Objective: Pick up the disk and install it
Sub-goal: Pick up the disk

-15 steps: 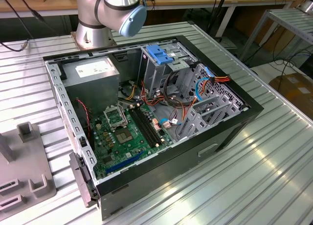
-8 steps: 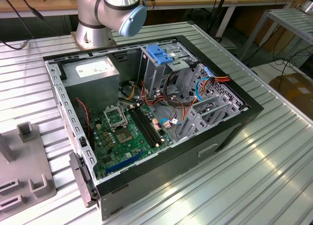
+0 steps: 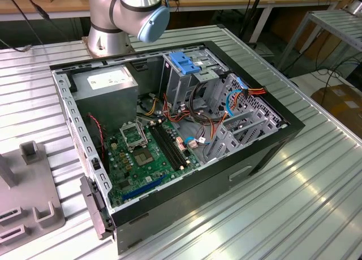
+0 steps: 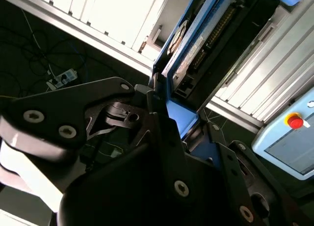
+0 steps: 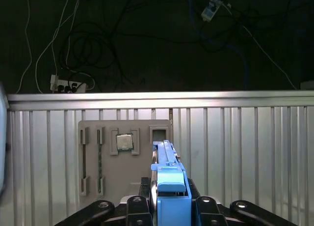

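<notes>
In the claw (image 5: 169, 189), clenched on its blue bracket, the disk (image 5: 167, 155) is held edge-on in the first wrist view. A grey fixture tray (image 5: 122, 174) lies beyond it on the ribbed surface (image 5: 245, 152). The second wrist view shows the disk's labelled face; the exterior view shows the open computer case (image 3: 266, 152), where cables (image 3: 198, 110) crowd beside the blue-latched drive cage (image 3: 181, 82) near the power-supply box (image 3: 107, 85).

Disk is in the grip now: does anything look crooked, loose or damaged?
Nothing stands out. The disk sits straight between the fingers in the first wrist view, the grey tray beyond it looks orderly, and the open computer case shows no visible damage.
</notes>
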